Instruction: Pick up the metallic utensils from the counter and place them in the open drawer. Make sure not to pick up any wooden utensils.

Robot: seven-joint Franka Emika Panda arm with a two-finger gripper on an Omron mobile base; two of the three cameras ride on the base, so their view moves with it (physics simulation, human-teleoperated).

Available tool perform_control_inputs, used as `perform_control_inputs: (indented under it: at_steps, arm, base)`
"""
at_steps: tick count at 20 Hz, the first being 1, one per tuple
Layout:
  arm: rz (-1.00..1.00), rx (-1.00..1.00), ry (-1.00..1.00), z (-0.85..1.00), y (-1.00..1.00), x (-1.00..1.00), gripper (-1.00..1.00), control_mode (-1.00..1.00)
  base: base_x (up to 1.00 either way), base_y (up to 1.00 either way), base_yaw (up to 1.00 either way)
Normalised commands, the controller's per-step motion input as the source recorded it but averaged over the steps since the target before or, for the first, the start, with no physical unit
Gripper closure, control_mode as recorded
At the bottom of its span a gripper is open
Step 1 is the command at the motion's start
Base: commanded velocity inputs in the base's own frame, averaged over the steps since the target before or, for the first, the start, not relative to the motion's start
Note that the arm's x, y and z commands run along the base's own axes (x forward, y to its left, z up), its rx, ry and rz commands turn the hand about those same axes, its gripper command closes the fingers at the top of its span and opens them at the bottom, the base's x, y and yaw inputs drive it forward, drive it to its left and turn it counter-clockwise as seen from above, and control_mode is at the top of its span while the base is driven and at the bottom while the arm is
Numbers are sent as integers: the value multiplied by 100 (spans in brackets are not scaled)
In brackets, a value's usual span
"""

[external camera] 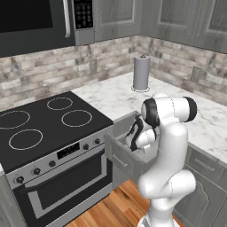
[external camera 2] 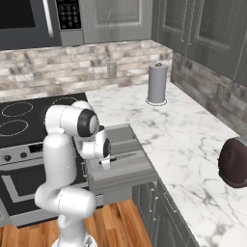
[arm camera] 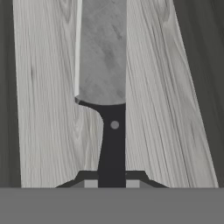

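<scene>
My gripper (arm camera: 112, 178) is shut on the black handle of a small knife (arm camera: 105, 61), one of the metallic utensils. Its grey blade points away from the hand, over the pale grey floor of the open drawer (arm camera: 48, 113). From the right base view the gripper (external camera 2: 104, 163) hangs inside the drawer (external camera 2: 123, 177), and the knife (external camera 2: 123, 157) sticks out level toward the right. From the left base view the gripper (external camera: 134, 144) is low in the drawer (external camera: 119, 158), under the edge of the white marble counter (external camera: 116, 96). The wooden utensils are out of view.
A black stove top (external camera: 42, 124) with its oven door (external camera: 62, 186) stands left of the drawer. A paper-towel roll (external camera 2: 157, 83) stands at the back of the counter (external camera 2: 185, 140), and a dark toaster (external camera 2: 234, 163) sits at its right end. Wooden floor (external camera: 111, 208) lies below.
</scene>
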Motion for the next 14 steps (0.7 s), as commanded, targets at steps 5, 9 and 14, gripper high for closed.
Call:
perform_control_inputs:
  at_steps: [5, 9, 14]
  arm:
    - [-1, 0, 13, -36, -4, 23, 100, -100]
    - [0, 0, 5, -3, 0, 12, 100, -100]
    - [0, 0, 4, -1, 0, 3, -100, -100]
  base:
    - [0, 0, 0]
    - [0, 0, 0]
    - [0, 0, 0]
